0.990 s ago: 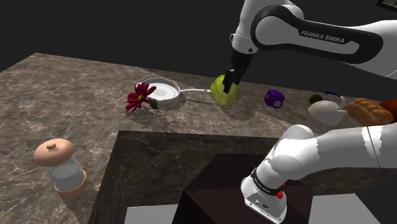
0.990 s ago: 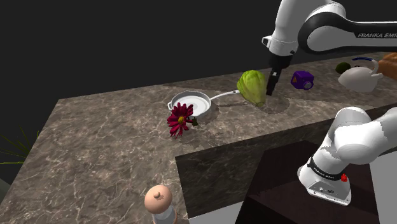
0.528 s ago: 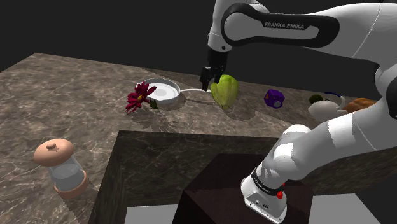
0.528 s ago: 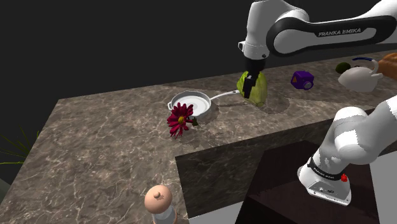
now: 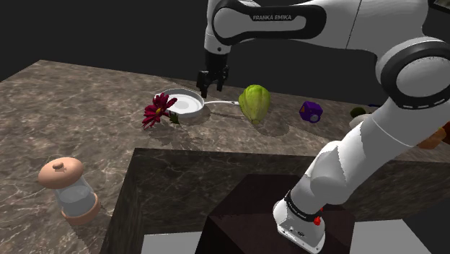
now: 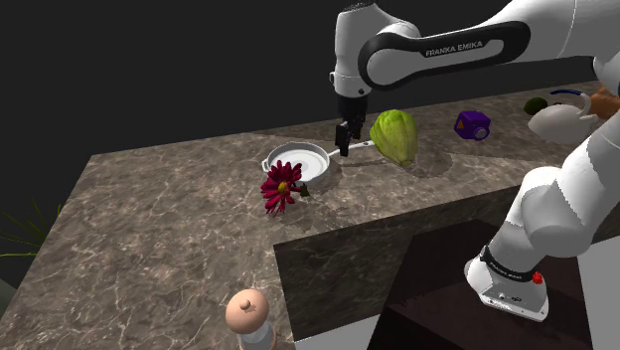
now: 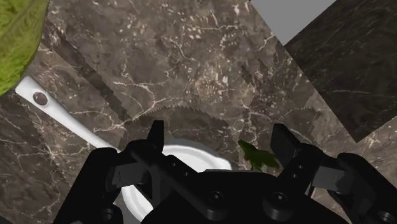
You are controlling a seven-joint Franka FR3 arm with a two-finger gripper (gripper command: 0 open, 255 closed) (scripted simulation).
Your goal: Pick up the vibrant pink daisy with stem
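The daisy (image 5: 159, 110) has a dark magenta head and a green stem, and it lies on the marble counter against the white pan (image 5: 184, 104). In the second exterior view the daisy (image 6: 281, 185) is just in front of the pan (image 6: 298, 159). My gripper (image 5: 208, 86) hangs open above the pan's handle end, up and to the shoulder view's right of the flower, holding nothing. The same gripper (image 6: 343, 140) points straight down. In the wrist view, the gripper (image 7: 219, 141) has its fingers apart over the pan (image 7: 191, 159), with a green leaf (image 7: 257, 156) by one finger.
A green lettuce (image 5: 254, 102) stands just to the shoulder view's right of the pan's handle. Farther that way are a purple object (image 5: 311, 111) and a white teapot (image 6: 556, 120). A lidded jar (image 5: 67, 188) stands near the counter's front corner. The raised dark stand block (image 5: 216, 180) sits in front.
The arm has swung to the shoulder view's left, carrying the gripper from the lettuce to above the pan's handle end. The fingers stay open. Nothing on the counter has moved.
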